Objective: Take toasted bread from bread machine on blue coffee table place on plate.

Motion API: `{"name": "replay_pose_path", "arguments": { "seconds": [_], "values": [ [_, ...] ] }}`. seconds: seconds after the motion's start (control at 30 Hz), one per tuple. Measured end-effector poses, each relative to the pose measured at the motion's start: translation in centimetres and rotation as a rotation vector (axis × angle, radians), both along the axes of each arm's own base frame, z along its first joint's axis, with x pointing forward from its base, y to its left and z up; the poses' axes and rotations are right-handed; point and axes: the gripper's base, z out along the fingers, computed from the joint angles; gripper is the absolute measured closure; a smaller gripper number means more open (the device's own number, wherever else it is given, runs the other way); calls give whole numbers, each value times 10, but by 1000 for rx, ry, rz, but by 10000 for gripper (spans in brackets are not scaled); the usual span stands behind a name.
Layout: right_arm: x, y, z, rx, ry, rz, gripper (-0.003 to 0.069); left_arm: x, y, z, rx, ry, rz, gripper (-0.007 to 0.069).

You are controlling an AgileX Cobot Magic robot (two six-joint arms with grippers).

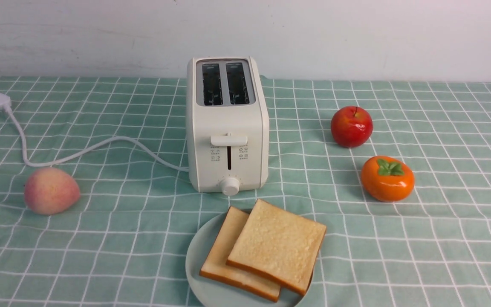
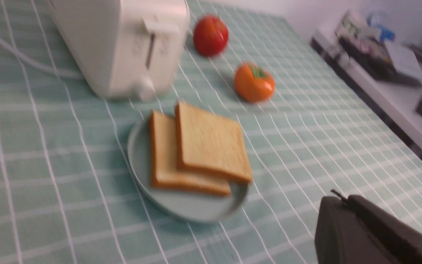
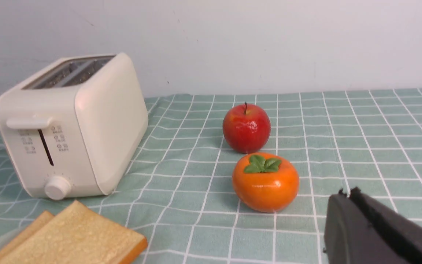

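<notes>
Two slices of toasted bread (image 1: 276, 245) lie overlapping on the pale blue-green plate (image 1: 203, 260) at the front middle of the mint-green table (image 1: 100, 238). The cream-white bread machine (image 1: 227, 128) stands behind the plate, both slots empty. The toast (image 2: 211, 143), plate (image 2: 189, 205) and bread machine (image 2: 123, 47) also show in the left wrist view. My left gripper (image 2: 341, 198) is shut and empty, apart from the plate. My right gripper (image 3: 346, 192) is shut and empty, well away from the persimmon. The toast (image 3: 71, 242) and bread machine (image 3: 71, 124) show in the right wrist view. Neither gripper shows in the front view.
A red apple (image 1: 351, 126) and an orange persimmon (image 1: 387, 178) sit right of the bread machine. A peach (image 1: 51, 190) lies at the left. The white cord (image 1: 79, 151) runs left to its plug (image 1: 2, 101). A white wall stands behind.
</notes>
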Motion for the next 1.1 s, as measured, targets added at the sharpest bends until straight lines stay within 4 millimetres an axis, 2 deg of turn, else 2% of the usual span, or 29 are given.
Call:
{"name": "replay_pose_path", "arguments": {
  "seconds": [0.23,0.67,0.8,0.9,0.93,0.97,1.0,1.1],
  "values": [
    [-1,0,-7,-11,28,7,666,19,6,0,-68,-183,130,638],
    [-1,1,-9,-14,53,16,657,21,7,-3,-72,-194,141,638],
    [-1,1,-9,-15,58,18,655,15,13,-16,-9,-268,183,638],
    [-1,1,-9,-15,58,18,652,19,21,-42,133,-330,268,638],
    [-1,1,-9,-15,58,18,652,20,21,-44,141,-328,272,638],
    [-1,1,-9,-15,58,18,650,27,23,-61,208,-303,300,638],
    [-1,1,-9,-15,58,18,650,27,23,-61,208,-303,300,638],
    [-1,1,-9,-15,58,18,645,38,26,-95,286,-215,335,638]
  ]
}}
